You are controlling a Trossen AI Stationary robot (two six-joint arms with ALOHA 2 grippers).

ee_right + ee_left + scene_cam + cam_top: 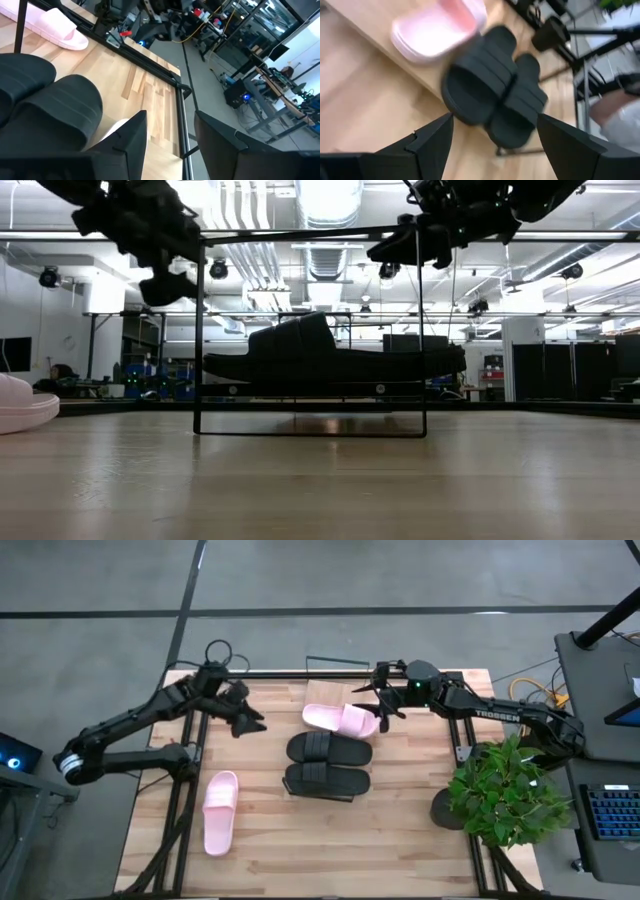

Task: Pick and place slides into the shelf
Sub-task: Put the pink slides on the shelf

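Note:
One pale pink slide (340, 719) and two black slides (328, 748) (327, 781) lie side by side, soles down, on the light-wood level of the shelf (198, 330), inside its thin black wire frame (335, 659). A second pink slide (220, 811) lies sole down on the table at the near left. My right gripper (385, 712) hangs open in the air above the right end of the pink slide on the shelf, with nothing between its fingers (170, 120). My left gripper (250, 721) hangs open above the table left of the shelf, pointing at the black slides (492, 90).
A potted green plant (505, 790) stands at the table's right edge, near the right arm. The shelf's upright wire posts and top bar (310, 235) rise between the two grippers. Bare wood shows along the table's near side (330, 850).

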